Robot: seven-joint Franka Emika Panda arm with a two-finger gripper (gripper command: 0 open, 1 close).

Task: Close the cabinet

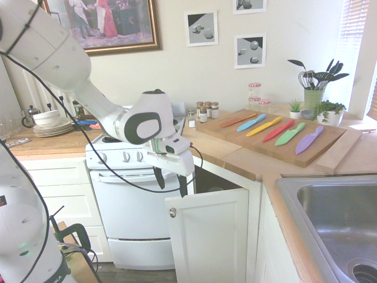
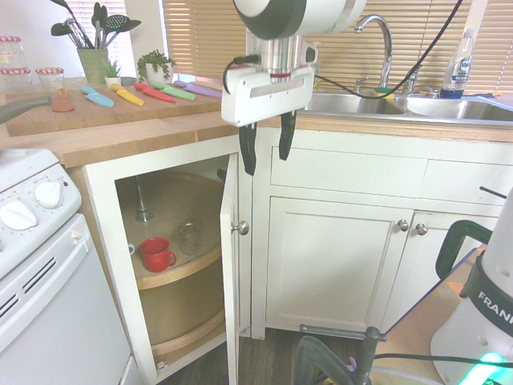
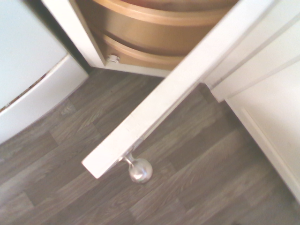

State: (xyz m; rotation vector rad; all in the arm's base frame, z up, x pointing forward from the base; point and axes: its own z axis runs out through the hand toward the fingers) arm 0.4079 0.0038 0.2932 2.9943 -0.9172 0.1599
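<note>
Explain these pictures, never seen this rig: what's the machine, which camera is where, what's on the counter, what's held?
It's one white robot arm with a two-finger gripper, open and holding nothing. Two pictures come from outside cameras on opposite sides of the arm; the third, from its wrist, looks down at the edge of the open cabinet door, its round knob and the floor. On the counter, a wooden board carries a row of colorful knives. Inside the cabinet sits a red mug.

The mug sits on the upper shelf inside the open cabinet (a glass beside it). Knives lie on the board, on the counter above.
</note>
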